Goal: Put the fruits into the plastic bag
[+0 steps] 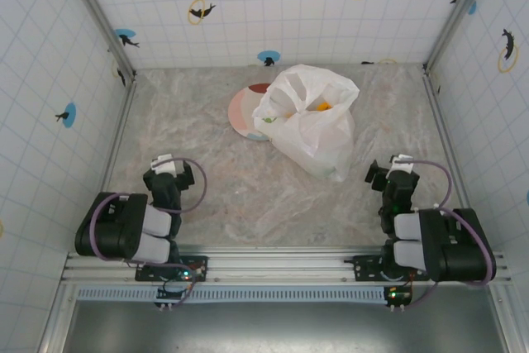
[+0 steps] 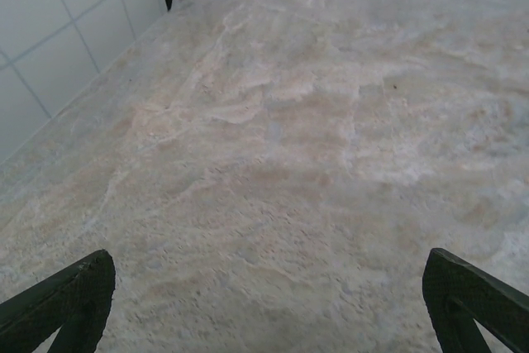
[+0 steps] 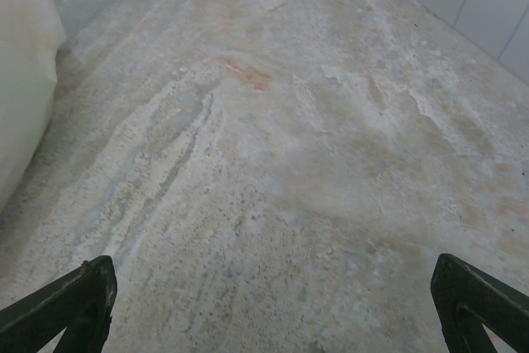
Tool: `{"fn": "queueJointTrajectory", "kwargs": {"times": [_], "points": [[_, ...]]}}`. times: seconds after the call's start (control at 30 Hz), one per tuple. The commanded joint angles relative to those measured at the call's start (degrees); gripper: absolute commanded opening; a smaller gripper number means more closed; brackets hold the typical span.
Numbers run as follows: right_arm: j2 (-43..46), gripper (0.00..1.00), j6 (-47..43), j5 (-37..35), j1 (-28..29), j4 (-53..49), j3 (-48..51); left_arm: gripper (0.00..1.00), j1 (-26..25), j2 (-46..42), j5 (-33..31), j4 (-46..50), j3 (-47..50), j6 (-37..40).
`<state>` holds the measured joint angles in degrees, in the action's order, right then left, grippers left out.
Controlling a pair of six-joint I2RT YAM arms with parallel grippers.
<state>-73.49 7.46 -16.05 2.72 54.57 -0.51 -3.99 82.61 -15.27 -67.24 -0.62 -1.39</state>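
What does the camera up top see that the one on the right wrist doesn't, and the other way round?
Overhead view: the left arm and right arm folded at the near edge, a pale pink plate, and the open mouth of the plastic bag with orange and green fruits inside.

Right wrist view: a close look at the grain of the table, a reddish stain, and the right gripper with its fingers wide apart.

Shared: the white bag, the marbled table, and the tiled walls.

A pale pink plate (image 1: 240, 115) lies on the marbled table (image 1: 231, 196).
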Motion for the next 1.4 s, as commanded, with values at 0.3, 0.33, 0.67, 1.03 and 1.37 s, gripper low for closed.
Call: {"fn": "queueJointTrajectory", "kwargs": {"times": [0.3,0.33,0.67,1.03,1.37], "points": [[-13.21,1.0,-1.33,6.6,-1.32,19.23,1.52,0.98,3.99,4.23,9.63,-7.06,1.02,-1.69],[-12.85,1.0,-2.09,6.3,-0.73,16.4,0.54,0.98,3.99,4.07,9.65,-6.93,1.03,-1.75],[-13.51,1.0,-2.72,4.61,0.35,18.68,1.07,0.98,3.99,4.05,9.47,-7.18,1.1,-1.61],[-13.34,1.0,-2.72,4.67,0.34,18.14,0.98,0.98,3.94,4.1,9.58,-7.11,1.05,-1.67],[-13.34,1.0,-2.72,4.7,0.36,18.17,0.95,0.98,3.99,4.32,9.75,-6.81,0.83,-1.74]]}}
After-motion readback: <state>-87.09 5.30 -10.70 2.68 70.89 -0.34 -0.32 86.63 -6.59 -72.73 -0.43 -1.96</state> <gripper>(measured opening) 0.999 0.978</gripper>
